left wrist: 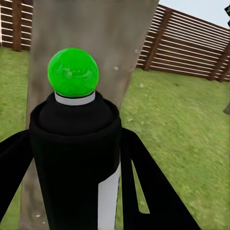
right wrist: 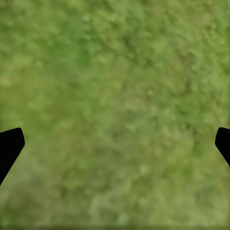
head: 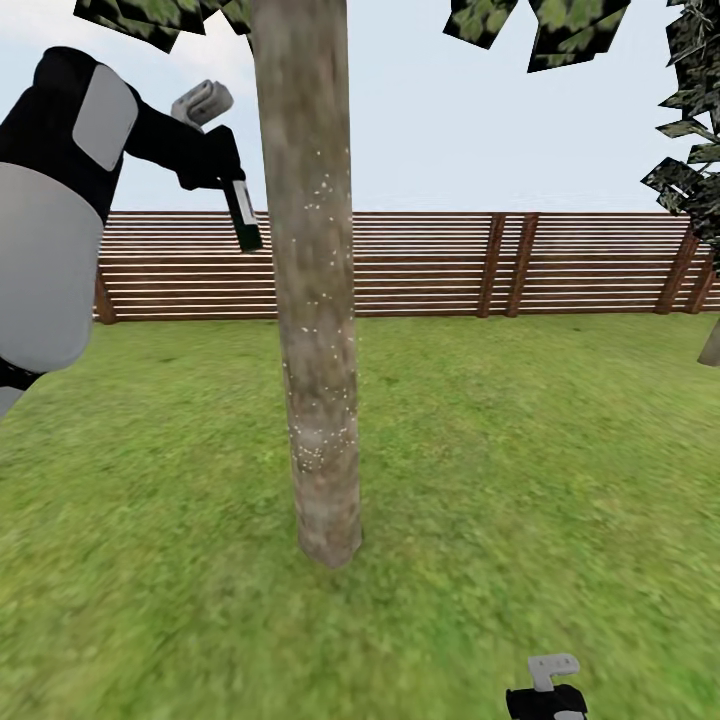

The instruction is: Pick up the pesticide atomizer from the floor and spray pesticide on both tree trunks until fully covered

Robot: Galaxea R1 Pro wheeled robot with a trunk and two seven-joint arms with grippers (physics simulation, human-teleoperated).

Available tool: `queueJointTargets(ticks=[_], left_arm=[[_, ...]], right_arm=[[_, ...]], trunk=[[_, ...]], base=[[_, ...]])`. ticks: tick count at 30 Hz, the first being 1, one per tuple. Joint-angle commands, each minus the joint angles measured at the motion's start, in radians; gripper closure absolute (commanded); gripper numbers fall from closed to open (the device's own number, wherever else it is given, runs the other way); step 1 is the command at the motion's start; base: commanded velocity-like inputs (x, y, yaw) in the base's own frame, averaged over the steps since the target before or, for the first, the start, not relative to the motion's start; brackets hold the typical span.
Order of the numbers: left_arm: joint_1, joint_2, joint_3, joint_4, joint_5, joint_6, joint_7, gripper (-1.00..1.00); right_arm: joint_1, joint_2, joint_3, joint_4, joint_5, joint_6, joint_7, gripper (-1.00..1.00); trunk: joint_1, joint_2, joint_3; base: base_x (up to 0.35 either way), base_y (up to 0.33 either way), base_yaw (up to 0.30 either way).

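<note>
A thick mottled grey-brown tree trunk (head: 315, 300) rises from the lawn in the middle of the head view, speckled with small white dots. My left gripper (head: 228, 178) is raised just left of the trunk, shut on the dark pesticide atomizer (head: 243, 215), which hangs below it. In the left wrist view the atomizer (left wrist: 76, 158) is a black cylinder with a pale stripe and a green ball top (left wrist: 73, 72), facing the trunk (left wrist: 86, 33) close behind it. My right gripper (right wrist: 115, 143) hangs low over the grass, open with nothing between its fingers.
A brown slat fence (head: 420, 265) runs across the back of the lawn. A second trunk's base (head: 710, 345) shows at the far right edge, with blocky leaves (head: 695, 130) above. Open grass (head: 520, 470) spreads around the tree.
</note>
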Motion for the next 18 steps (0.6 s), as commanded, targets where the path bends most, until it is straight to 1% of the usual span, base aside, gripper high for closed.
queueJointTargets(ticks=[1,5,6,7,8,9,10,11,12,13,14,16,18], left_arm=[[-0.001,0.000,0.005,-0.001,-0.004,0.004,-0.005,1.00],[-0.001,0.003,0.005,-0.004,-0.010,0.003,-0.004,1.00],[-0.001,0.007,0.005,-0.004,-0.010,0.003,-0.004,1.00],[-0.001,0.024,0.005,-0.047,-0.022,0.003,-0.004,1.00],[-0.001,0.026,0.006,-0.051,-0.040,0.003,-0.004,1.00],[-0.001,0.028,0.006,-0.053,-0.072,0.003,-0.004,1.00],[-0.001,0.029,0.007,-0.053,-0.109,0.003,-0.004,1.00],[-0.001,0.030,0.008,-0.053,-0.163,0.003,-0.004,1.00],[-0.001,0.030,0.009,-0.053,-0.201,0.003,-0.004,1.00],[-0.002,0.029,0.009,-0.052,-0.213,0.003,-0.003,1.00],[-0.002,0.027,0.010,-0.052,-0.219,0.002,-0.003,1.00],[-0.001,0.024,0.015,-0.051,-0.224,0.002,-0.002,1.00],[-0.001,0.019,0.020,-0.025,-0.223,0.001,-0.002,1.00]], right_arm=[[-0.002,0.000,-0.001,0.005,0.010,-0.006,-0.005,-1.00],[-0.002,0.001,-0.001,0.005,0.011,-0.006,-0.005,-1.00],[-0.002,0.001,-0.001,0.005,0.011,-0.006,-0.005,-1.00],[-0.002,0.001,-0.001,0.005,0.010,-0.006,-0.005,-1.00],[-0.002,0.001,-0.001,0.005,0.011,-0.006,-0.005,-1.00],[-0.002,0.001,-0.001,0.005,0.011,-0.006,-0.005,-1.00],[-0.002,0.001,-0.001,0.005,0.011,-0.006,-0.005,-1.00],[-0.002,0.001,-0.001,0.005,0.011,-0.006,-0.005,-1.00],[-0.002,0.001,0.000,0.005,0.011,-0.006,-0.005,-1.00],[-0.002,0.001,0.000,0.005,0.010,-0.006,-0.005,-1.00],[-0.002,0.001,-0.001,0.005,0.010,-0.006,-0.005,-1.00],[-0.002,0.001,-0.001,0.005,0.010,-0.006,-0.005,-1.00],[-0.002,0.001,-0.001,0.005,0.010,-0.006,-0.005,-1.00]], trunk=[[0.000,-0.001,-0.001],[0.000,-0.001,-0.001],[0.000,-0.001,-0.001],[0.000,-0.001,-0.001],[0.000,-0.001,-0.001],[0.000,-0.001,-0.001],[0.000,-0.001,-0.001],[0.000,-0.001,-0.001],[0.000,-0.001,-0.001],[0.000,-0.001,-0.001],[0.000,-0.001,-0.001],[0.000,-0.001,-0.001],[0.000,-0.001,-0.001]], base=[[0.000,0.000,0.000],[0.000,0.000,0.000],[0.000,0.000,0.000],[0.000,0.000,0.000],[0.000,0.000,0.000],[0.000,0.000,0.000],[0.000,0.000,0.000],[0.000,0.000,0.000],[0.000,0.000,0.000],[0.000,0.000,0.000],[0.000,0.000,0.000],[0.000,0.000,0.000],[0.000,0.000,0.000]])
